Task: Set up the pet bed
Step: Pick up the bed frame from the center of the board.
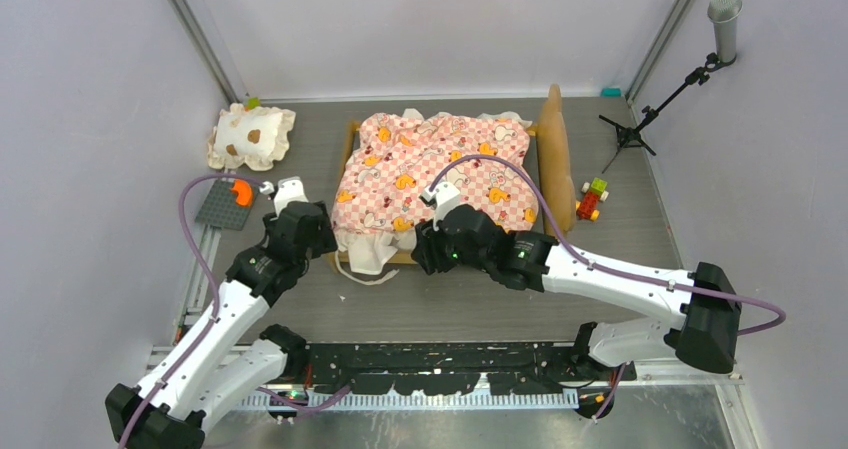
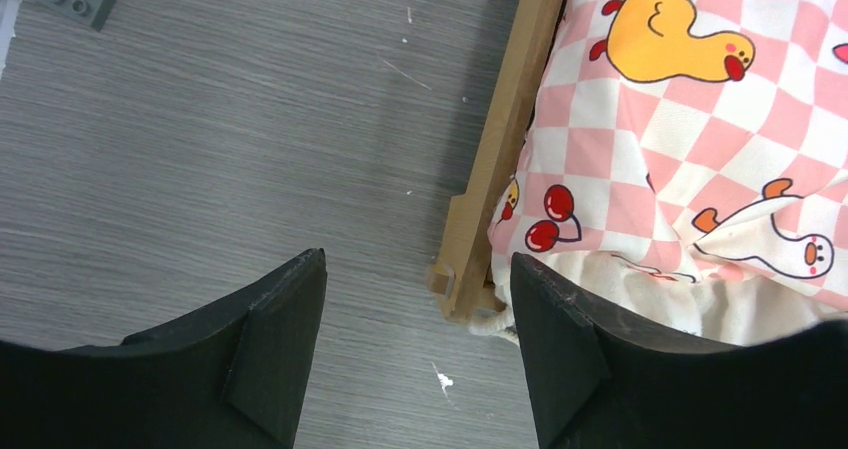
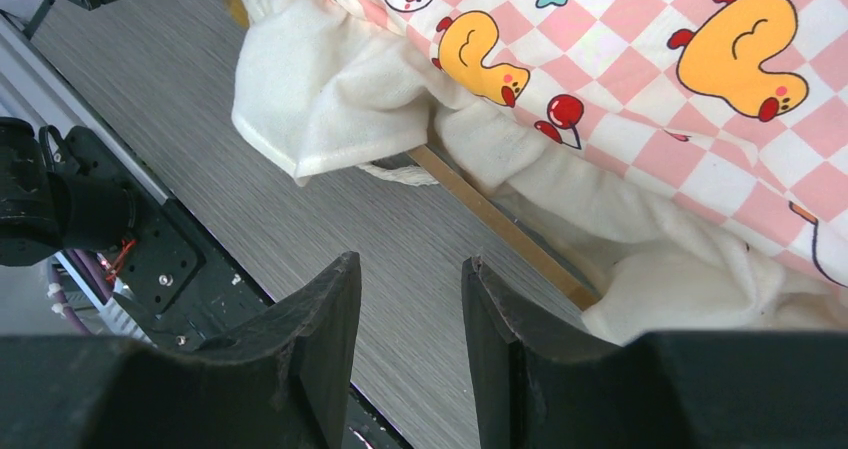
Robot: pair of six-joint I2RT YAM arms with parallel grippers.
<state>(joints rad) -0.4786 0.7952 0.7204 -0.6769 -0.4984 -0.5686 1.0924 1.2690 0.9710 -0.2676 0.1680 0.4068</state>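
**Hovering at the near edge of the bed, both grippers empty**

You have the pet bed [image 1: 440, 174] in the middle of the table [image 1: 480, 299], its wavy headboard [image 1: 556, 159] at the right end in the top view. The pink checkered mattress lies rumpled over the frame, and its cream ruffle [image 1: 368, 251] spills over the near left corner onto the table.

Your left gripper [image 2: 418, 269] sits just beside that corner. Its jaws stand wide apart with bare table and the wooden corner post between them, and the right finger [image 2: 550, 339] is close to the post [image 2: 455, 274].

Your right gripper [image 3: 410, 269] hangs at the bed's near rail, jaws narrowly parted and holding nothing, with the ruffle just beyond its tips.

Well apart from the bed, a spotted pillow [image 1: 252, 136] lies at the far left, a grey baseplate [image 1: 224, 206] sits near it, and toy blocks [image 1: 592, 199] rest past the headboard.
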